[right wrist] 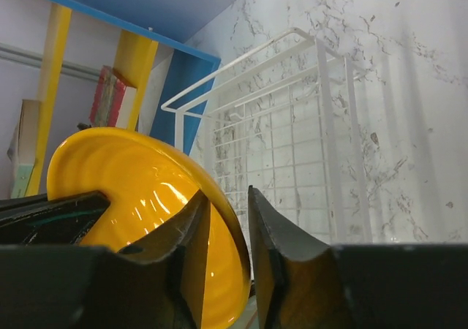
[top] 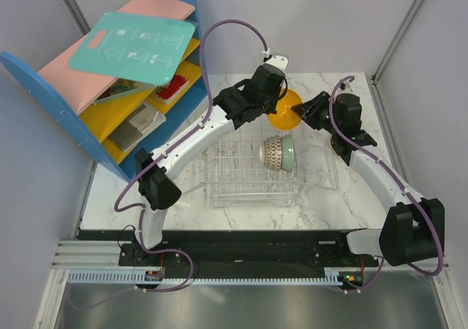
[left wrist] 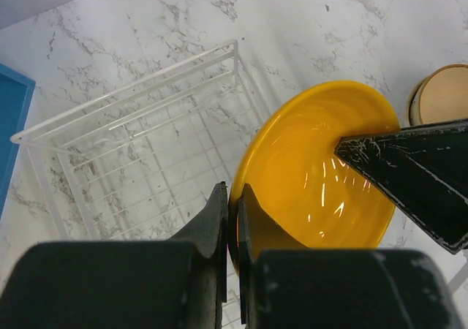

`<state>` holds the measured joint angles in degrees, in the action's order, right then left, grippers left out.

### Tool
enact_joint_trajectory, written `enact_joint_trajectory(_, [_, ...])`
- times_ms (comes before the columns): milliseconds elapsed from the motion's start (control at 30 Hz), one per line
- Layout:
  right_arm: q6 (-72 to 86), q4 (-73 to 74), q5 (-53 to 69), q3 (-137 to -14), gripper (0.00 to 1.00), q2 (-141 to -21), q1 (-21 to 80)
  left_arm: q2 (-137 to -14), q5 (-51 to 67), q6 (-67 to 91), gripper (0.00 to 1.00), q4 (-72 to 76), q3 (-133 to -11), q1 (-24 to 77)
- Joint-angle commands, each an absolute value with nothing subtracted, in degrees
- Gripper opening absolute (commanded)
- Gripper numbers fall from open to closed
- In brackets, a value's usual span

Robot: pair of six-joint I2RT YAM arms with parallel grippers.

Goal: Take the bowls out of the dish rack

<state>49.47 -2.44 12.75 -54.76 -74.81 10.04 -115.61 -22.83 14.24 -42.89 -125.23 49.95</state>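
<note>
The orange bowl (top: 284, 110) hangs above the table just behind the wire dish rack (top: 234, 175), held between both arms. My left gripper (top: 272, 110) is shut on its rim, seen close in the left wrist view (left wrist: 232, 197) on the bowl (left wrist: 322, 175). My right gripper (top: 298, 114) straddles the opposite rim (right wrist: 228, 197), one finger inside the bowl (right wrist: 131, 183), the other outside with a gap showing. A grey-brown mesh-patterned and mint green bowl (top: 289, 153) stands on edge in the rack. The cream bowls are not clearly visible.
The blue-and-yellow shelf unit (top: 110, 102) stands at the back left with a teal board (top: 135, 47) on top. A round beige object (left wrist: 442, 95) sits on the marble table beyond the bowl. The rack's left part (left wrist: 146, 146) holds nothing.
</note>
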Motion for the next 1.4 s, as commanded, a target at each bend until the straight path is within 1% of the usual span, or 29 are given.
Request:
enact_joint_trajectory(0, [49.48, -5.71, 12.22, -54.32, 0.21, -75.06, 10.63, -111.18, -22.24, 15.38, 0.02, -38.94, -125.51, 50.01])
enact_joint_trajectory(67, [49.57, -5.71, 11.78, -54.14, 0.1, -74.8, 10.72, -111.09, -22.32, 14.94, 0.02, -39.02, -125.25, 50.01])
enact_joint_trajectory(100, [49.48, -5.89, 11.6, -53.97, 0.0, -74.62, 10.64, -110.83, -22.5, 14.77, 0.02, -39.11, -124.64, 50.01])
enact_joint_trajectory(200, [48.96, -5.89, 11.16, -54.22, 0.0, -73.92, 10.81, -110.31, -22.94, 14.68, 0.02, -38.94, -123.4, 49.92])
enact_joint_trajectory(267, [48.43, -5.36, 10.64, -54.49, 0.0, -73.65, 10.81, -110.04, -22.94, 14.77, 0.08, -38.94, -122.96, 49.92])
enact_joint_trajectory(400, [47.55, -4.84, 8.53, -54.58, 0.0, -72.42, 10.81, -109.95, -23.11, 14.59, 0.15, -39.02, -122.34, 49.83])
enact_joint_trajectory(433, [47.29, -4.31, 7.92, -54.75, 0.0, -71.81, 10.81, -109.86, -23.29, 14.59, 0.26, -38.94, -122.26, 49.92])
enact_joint_trajectory(500, [46.76, -3.17, 5.28, -54.58, 0.0, -71.02, 10.81, -109.69, -24.51, 14.59, 0.43, -38.94, -121.65, 49.83])
enact_joint_trajectory(533, [46.58, -2.64, 3.97, -54.58, 0.0, -70.06, 10.81, -109.43, -25.13, 14.76, 0.54, -38.94, -121.29, 49.83])
enact_joint_trajectory(600, [45.62, -0.36, 0.81, -54.93, 0.0, -69.35, 10.72, -108.46, -26.88, 15.29, 0.6, -38.94, -120.07, 49.49])
enact_joint_trajectory(800, [43.15, 4.03, -6.93, -54.14, 0.0, -65.22, 8.88, -103.37, -30.58, 18.01, 0.6, -38.94, -112.78, 47.73])
enact_joint_trajectory(900, [43.59, 8.24, -10.45, -53.53, 0.0, -64.6, 4.93, -99.16, -31.9, 19.6, 0.6, -38.59, -107.24, 46.85])
enact_joint_trajectory(933, [43.59, 9.48, -9.85, -53.44, 0.0, -64.77, 1.7, -98.01, -32.25, 20.12, 0.6, -38.58, -105.75, 46.67])
enact_joint_trajectory(1033, [42.9, 12.91, -10.72, -52.04, 0.0, -64.43, -3.32, -93.61, -33.22, 20.21, 0.6, -38.32, -100.38, 46.41])
enact_joint_trajectory(1167, [41.92, 14.06, -15.55, -49.84, 0.0, -63.37, -5.18, -87.2, -35.15, 21.36, 0.6, -37.97, -92.14, 46.23])
enact_joint_trajectory(1367, [41.66, 13.62, -15.29, -49.66, 0.0, -65.65, -6.59, -81.22, -36.3, 21.71, 0.6, -37.79, -85.97, 45.79])
